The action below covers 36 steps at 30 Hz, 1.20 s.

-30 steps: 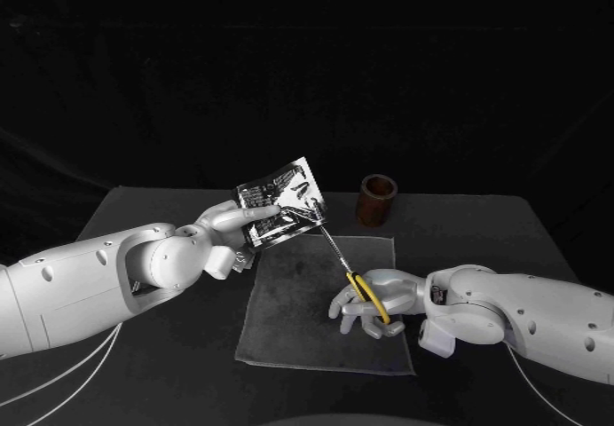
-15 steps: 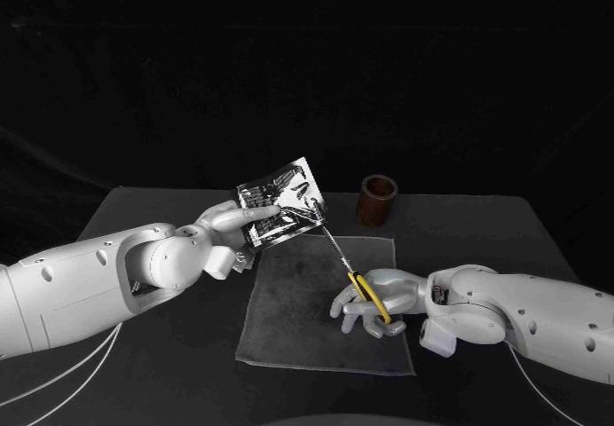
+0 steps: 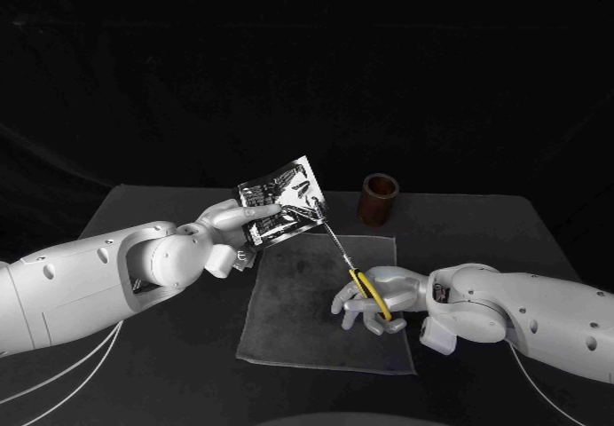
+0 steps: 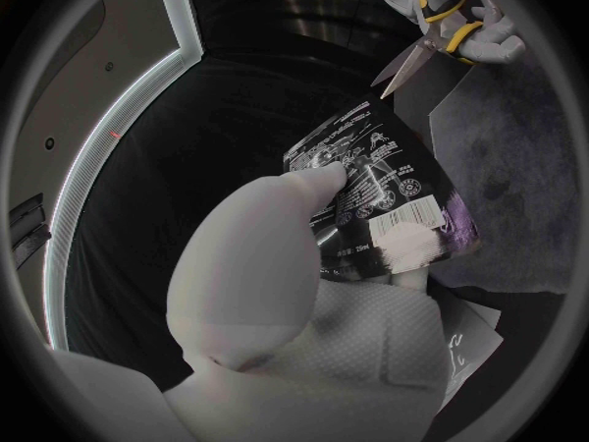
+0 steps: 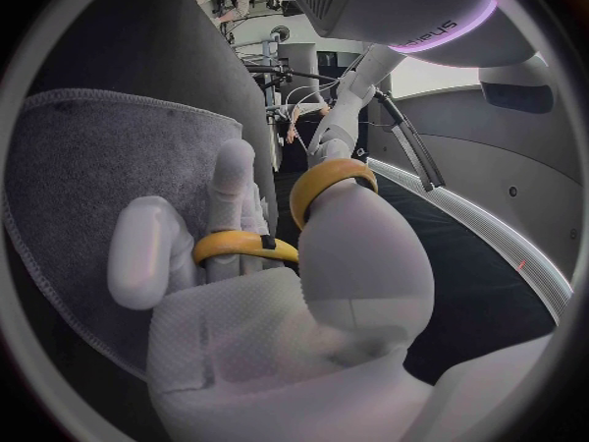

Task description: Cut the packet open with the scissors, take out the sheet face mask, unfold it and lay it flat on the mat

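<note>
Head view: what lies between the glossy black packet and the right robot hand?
Head view: yellow-handled steel scissors, gripped by the right robot hand, point at the packet above the grey cloth mat.

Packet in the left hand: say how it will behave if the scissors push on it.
The packet probably has some stiffness: it stands out flat though the left hand grips it only at one side. Its free edge, near the scissors, would likely bend away under a push. Its glossy face looks slippery, so it may slide in the fingers.
</note>
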{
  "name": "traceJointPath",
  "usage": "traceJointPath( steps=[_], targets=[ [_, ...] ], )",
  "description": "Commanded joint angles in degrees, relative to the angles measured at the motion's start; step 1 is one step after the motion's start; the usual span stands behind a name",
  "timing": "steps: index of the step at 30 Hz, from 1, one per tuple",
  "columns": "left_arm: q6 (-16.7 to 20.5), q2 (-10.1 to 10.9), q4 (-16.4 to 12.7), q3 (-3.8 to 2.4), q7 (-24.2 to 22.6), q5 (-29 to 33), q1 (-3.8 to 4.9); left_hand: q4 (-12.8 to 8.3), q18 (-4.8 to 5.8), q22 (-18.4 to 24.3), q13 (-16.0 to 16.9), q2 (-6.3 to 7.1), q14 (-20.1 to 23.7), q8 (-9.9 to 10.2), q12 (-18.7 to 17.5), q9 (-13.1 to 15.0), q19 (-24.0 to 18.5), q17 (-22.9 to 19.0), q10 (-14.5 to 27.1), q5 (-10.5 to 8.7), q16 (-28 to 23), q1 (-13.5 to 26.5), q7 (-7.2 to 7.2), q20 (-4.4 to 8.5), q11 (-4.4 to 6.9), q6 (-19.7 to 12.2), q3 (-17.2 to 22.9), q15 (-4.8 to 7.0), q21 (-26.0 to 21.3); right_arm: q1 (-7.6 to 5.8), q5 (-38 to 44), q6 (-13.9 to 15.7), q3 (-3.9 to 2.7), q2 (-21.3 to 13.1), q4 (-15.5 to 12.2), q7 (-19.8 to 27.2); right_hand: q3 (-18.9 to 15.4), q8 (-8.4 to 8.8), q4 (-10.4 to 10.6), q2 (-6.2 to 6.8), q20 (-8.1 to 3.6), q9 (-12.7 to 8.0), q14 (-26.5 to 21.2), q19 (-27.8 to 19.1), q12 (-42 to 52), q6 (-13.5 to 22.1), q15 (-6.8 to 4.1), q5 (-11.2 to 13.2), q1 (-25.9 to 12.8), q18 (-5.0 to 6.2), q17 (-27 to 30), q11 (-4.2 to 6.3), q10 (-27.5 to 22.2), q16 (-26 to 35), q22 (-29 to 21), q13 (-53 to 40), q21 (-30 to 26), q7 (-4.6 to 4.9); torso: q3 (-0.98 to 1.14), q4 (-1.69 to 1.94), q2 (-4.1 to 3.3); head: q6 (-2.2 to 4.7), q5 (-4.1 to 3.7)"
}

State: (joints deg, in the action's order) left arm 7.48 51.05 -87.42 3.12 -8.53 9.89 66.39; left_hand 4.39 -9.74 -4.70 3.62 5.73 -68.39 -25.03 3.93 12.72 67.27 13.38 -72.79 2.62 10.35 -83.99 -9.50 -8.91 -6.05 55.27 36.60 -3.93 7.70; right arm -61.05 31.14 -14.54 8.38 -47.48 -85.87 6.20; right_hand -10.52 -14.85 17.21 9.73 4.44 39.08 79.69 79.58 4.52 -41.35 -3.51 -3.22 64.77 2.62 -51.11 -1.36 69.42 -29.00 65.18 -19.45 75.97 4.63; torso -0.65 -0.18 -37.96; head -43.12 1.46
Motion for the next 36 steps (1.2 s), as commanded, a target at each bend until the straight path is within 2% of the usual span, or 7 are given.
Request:
traceJointPath(
  steps=[1, 9, 13, 21, 36],
  targets=[
    [-1.3, -0.1, -0.1, -0.06, -0.2, -0.2, 0.1, -0.4, -0.6, -0.1, 0.1, -0.54, -0.2, -0.2, -0.3, 2.8, 0.3, 0.1, -0.4, 0.15, -0.2, 0.0, -0.23, -0.12, -0.07, 0.3, 0.0, 0.16, 0.3, -0.06, 0.1, 0.3, -0.13, 0.2, -0.1, 1.1, 0.5, -0.37, -0.1, -0.97, 0.09, 0.0, 2.5, -0.3, -0.3, 21.1, 2.36, 0.3, -0.1, 2.64, 0.0, -1.99, 2.4, 0.3, 0.0, -0.1, -0.2, 3.78, 0.02, -0.04, 0.01, 0.06, -0.03],
    [-1.5, -0.2, -0.1, -0.06, 0.0, -0.2, 0.11, -0.4, -0.6, -0.1, 0.1, -0.54, -0.2, -0.2, -0.3, 2.8, 0.3, 0.1, -0.4, 0.15, -0.2, 0.0, -0.23, -0.12, -0.07, 0.3, 0.0, 0.16, 0.3, -0.19, 0.2, 0.6, -0.4, 0.8, 0.2, 1.2, 0.6, -0.64, -0.1, -1.11, 0.11, -0.2, 2.5, -0.3, -0.3, 20.8, 2.38, 0.3, -0.2, 2.66, 0.1, -2.01, 2.4, 0.4, -0.1, -0.1, -0.3, 3.84, 0.04, 0.02, -0.05, 0.08, -0.07],
    [-1.6, -0.3, -0.3, -0.06, 0.1, -0.2, 0.11, -0.4, -0.6, -0.1, 0.1, -0.54, -0.2, -0.2, -0.3, 2.8, 0.3, 0.1, -0.4, 0.15, -0.2, 0.0, -0.23, -0.12, -0.07, 0.3, 0.0, 0.16, 0.3, -0.27, 0.3, 0.8, -0.53, 1.1, 0.4, 1.3, 0.6, -0.64, -0.1, -1.11, 0.11, -0.2, 2.5, -0.3, -0.3, 20.8, 2.38, 0.3, -0.2, 2.66, 0.1, -2.01, 2.4, 0.4, -0.1, -0.1, -0.3, 3.84, -0.02, 0.03, -0.04, 0.03, -0.13],
    [-1.7, -0.2, -0.5, -0.06, 0.3, -0.2, 0.11, -0.4, -0.6, -0.1, 0.1, -0.54, -0.2, -0.2, -0.3, 2.8, 0.3, 0.1, -0.4, 0.15, -0.2, 0.0, -0.23, -0.12, -0.07, 0.3, 0.0, 0.16, 0.3, -0.43, 0.3, 1.3, -1.01, 1.8, 0.9, 1.6, 1.1, -1.11, -0.2, -2.35, 0.12, -0.6, 2.6, -0.3, -0.4, 20.3, 2.38, 0.3, -0.3, 2.66, 0.2, -2.02, 2.5, 0.4, -0.1, -0.1, -0.3, 3.86, -0.01, 0.04, -0.01, 0.03, -0.21],
    [-2.0, -0.3, -1.0, -0.06, 0.4, -0.2, 0.11, -0.6, -0.6, -0.1, 0.0, -0.52, -0.2, -0.1, -0.3, 2.8, 0.3, 0.1, -0.5, 0.14, -0.2, 0.1, -0.23, -0.11, -0.07, 0.3, 0.1, 0.16, 0.3, -0.56, 0.4, 1.8, -1.62, 2.9, 1.6, 2.0, 1.3, -1.25, -0.2, -2.98, 0.12, -0.9, 2.6, -0.3, -0.4, 20.2, 2.39, 0.3, -0.3, 2.69, 0.2, -2.05, 2.5, 0.4, -0.3, -0.1, -0.4, 3.91, -0.02, 0.03, 0.0, 0.24, -0.28]
  ],
)
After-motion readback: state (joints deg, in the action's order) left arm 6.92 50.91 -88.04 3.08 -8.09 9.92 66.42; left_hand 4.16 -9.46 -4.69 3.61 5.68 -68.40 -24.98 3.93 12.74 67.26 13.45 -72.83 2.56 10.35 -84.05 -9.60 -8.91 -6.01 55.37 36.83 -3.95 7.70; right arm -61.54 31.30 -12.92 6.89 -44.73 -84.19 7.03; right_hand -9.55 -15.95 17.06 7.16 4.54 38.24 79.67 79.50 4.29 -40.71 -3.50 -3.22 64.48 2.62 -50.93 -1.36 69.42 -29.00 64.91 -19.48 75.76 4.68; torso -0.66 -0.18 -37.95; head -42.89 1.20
